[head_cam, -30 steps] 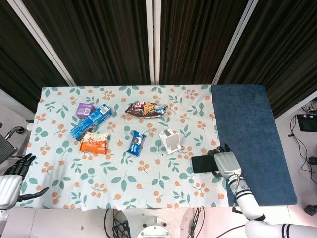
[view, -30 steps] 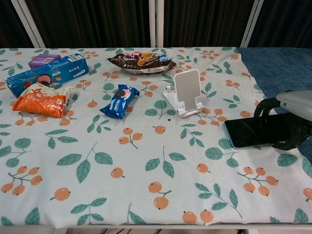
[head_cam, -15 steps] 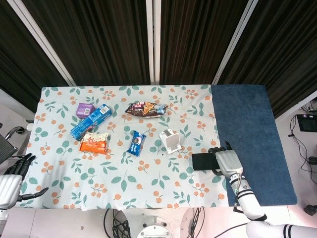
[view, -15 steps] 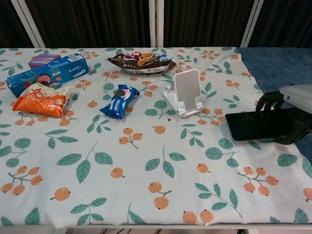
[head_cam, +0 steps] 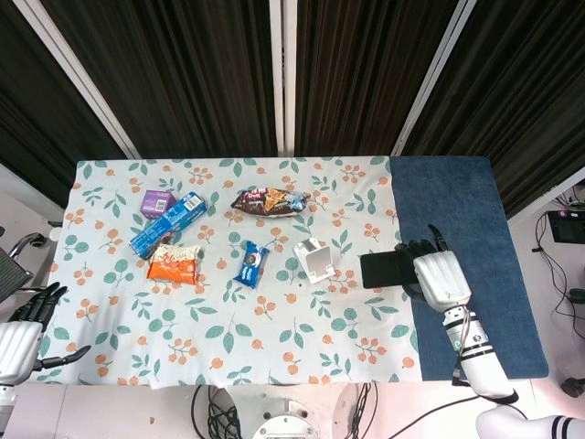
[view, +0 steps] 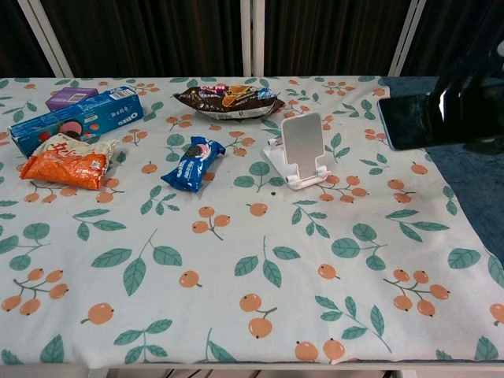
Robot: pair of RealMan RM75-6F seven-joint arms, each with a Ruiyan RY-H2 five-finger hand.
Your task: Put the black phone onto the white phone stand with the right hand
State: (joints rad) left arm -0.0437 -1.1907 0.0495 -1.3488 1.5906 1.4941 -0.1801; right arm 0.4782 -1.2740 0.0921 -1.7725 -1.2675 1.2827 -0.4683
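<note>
The right hand (head_cam: 441, 279) grips the black phone (head_cam: 387, 269) flat, raised off the surface, just right of the white phone stand (head_cam: 314, 261), ready for seating.

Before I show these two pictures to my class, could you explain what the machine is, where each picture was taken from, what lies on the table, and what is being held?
This is a two-armed robot with human-like hands. One picture looks down from its head, the other looks forward from its chest. The right hand holds a black phone off the table, beside the white phone stand. The left hand holds nothing at the table's near corner. On the flowered tablecloth lie a blue cookie box, a purple box, an orange snack bag, a small blue packet and a dark snack bag.
</note>
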